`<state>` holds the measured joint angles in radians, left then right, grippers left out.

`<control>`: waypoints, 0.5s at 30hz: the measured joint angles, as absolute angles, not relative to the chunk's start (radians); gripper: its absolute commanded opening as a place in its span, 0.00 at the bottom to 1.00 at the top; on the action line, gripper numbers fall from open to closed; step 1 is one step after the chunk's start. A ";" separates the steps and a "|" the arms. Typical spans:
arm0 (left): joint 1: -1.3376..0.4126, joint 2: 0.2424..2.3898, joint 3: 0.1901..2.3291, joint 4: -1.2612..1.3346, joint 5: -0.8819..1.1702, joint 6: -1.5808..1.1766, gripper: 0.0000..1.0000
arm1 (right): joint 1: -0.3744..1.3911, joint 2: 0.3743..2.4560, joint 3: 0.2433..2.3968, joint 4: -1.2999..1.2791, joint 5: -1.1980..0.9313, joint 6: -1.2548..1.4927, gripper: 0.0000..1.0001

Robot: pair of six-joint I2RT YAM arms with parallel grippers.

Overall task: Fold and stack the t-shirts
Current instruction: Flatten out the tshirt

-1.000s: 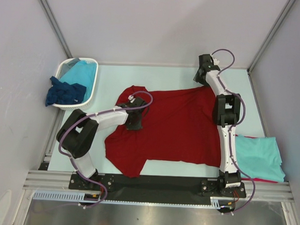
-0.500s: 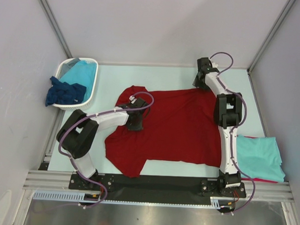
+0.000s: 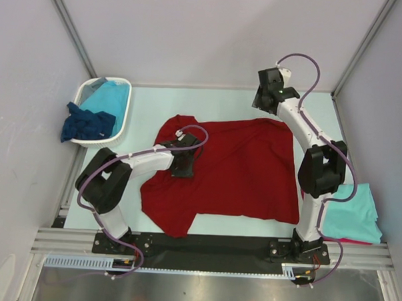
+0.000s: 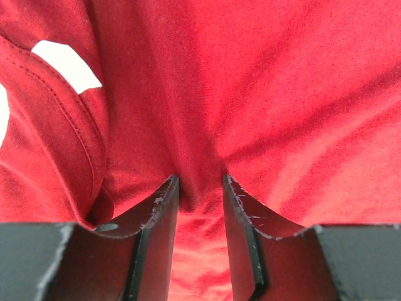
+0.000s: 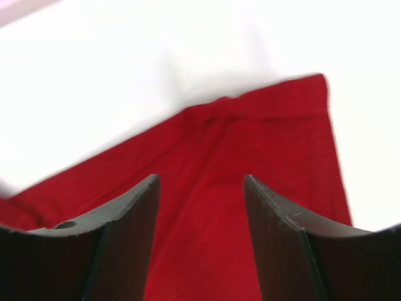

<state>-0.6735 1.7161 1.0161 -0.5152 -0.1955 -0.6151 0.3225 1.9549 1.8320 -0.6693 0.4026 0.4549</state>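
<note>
A dark red t-shirt (image 3: 240, 172) lies spread out in the middle of the table. My left gripper (image 3: 182, 164) rests on its left part, near the collar. In the left wrist view the jaws (image 4: 200, 182) stand apart, and a small ridge of red cloth (image 4: 282, 94) rises between the tips. My right gripper (image 3: 264, 100) hangs open above the shirt's far right corner (image 5: 250, 144), with nothing between its fingers (image 5: 202, 179). A folded turquoise t-shirt (image 3: 355, 214) lies at the right edge on top of another red one (image 3: 357, 242).
A white basket (image 3: 126, 117) stands at the far left with a turquoise t-shirt (image 3: 110, 96) inside. A dark navy t-shirt (image 3: 87, 124) hangs over its near rim. Frame posts and grey walls close in the table on three sides.
My left gripper's jaws have gone from shut to apart on the red cloth. The right gripper has lifted and drawn back from the shirt's far right corner, and its elbow has swung right.
</note>
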 measured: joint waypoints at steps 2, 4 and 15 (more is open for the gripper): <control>-0.678 1.708 1.006 -0.511 -0.196 -0.622 0.36 | 0.293 1.986 1.833 -0.669 0.402 0.455 0.56; -0.683 1.699 0.995 -0.510 -0.196 -0.628 0.36 | 0.268 2.022 1.830 -0.670 0.402 0.455 0.54; -0.698 1.685 0.978 -0.507 -0.199 -0.637 0.33 | 0.238 2.186 1.847 -0.685 0.379 0.456 0.42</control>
<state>-0.6979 1.6852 0.9779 -0.5072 -0.1989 -0.6369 0.2379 2.1864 1.8473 -0.6849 0.3786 0.4557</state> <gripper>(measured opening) 0.333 0.442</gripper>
